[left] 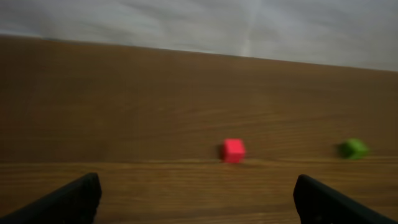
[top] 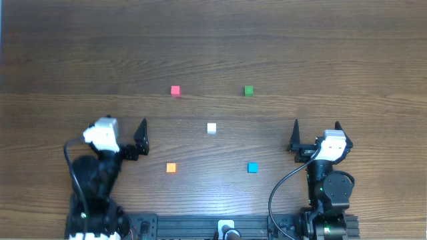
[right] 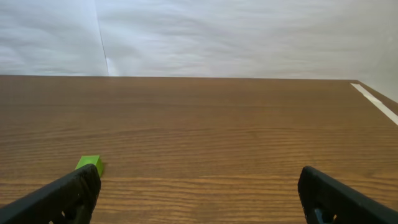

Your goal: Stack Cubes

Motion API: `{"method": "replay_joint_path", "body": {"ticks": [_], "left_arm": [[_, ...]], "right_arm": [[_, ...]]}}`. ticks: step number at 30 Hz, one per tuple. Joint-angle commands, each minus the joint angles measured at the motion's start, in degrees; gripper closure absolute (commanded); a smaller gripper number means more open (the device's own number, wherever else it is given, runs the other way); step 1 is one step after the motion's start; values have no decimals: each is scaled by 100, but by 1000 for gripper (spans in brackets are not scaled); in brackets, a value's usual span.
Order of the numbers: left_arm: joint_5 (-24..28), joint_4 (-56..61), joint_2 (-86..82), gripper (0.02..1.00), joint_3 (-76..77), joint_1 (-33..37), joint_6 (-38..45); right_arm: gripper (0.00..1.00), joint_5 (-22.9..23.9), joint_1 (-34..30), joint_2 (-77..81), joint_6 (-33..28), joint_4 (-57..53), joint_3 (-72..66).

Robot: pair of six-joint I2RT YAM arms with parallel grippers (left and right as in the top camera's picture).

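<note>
On the table (top: 213, 40), pink cube (top: 175, 91), green cube (top: 249, 91), white cube (top: 211, 128), orange cube (top: 171, 168) and blue cube (top: 252, 167) lie apart. Left gripper (left: 196, 190) and right gripper (right: 199, 183) are spread, fingers cut off at the frame edge.

The pink cube (left: 233, 150) and the green cube (left: 352, 148) are smeared in the left wrist view, so their edges and faces cannot be told apart. The left hand (left: 198, 190) has both fingers (left: 68, 202) cut off by the picture's edge. In the right wrist view the green cube's lower corner seems tucked behind a finger of the right hand (right: 199, 180), whose fingers are likewise cut off. From above, both arm bases (top: 93, 223) are cropped.
</note>
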Motion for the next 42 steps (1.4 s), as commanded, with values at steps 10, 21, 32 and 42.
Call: {"method": "replay_joint_path", "body": {"ticks": [10,21,32,42], "left_arm": [[240,-3926,5005,20,5711,-754,-704],[-544,-5477,8078,34,7910,-1604,-1196],[-997,-4900,9466,86,7912,-1825,-1274],[-1200,-4527,9997,178,7912,-1825,-1272]], "right_arm": [[9,-50,-46,-20,-2,-11,-35],[7,-50,-46,-20,-2,-11,-35],[9,-50,-46,-20,-2,-11,-35],[9,-50,-46,-20,0,-9,-35]]}}
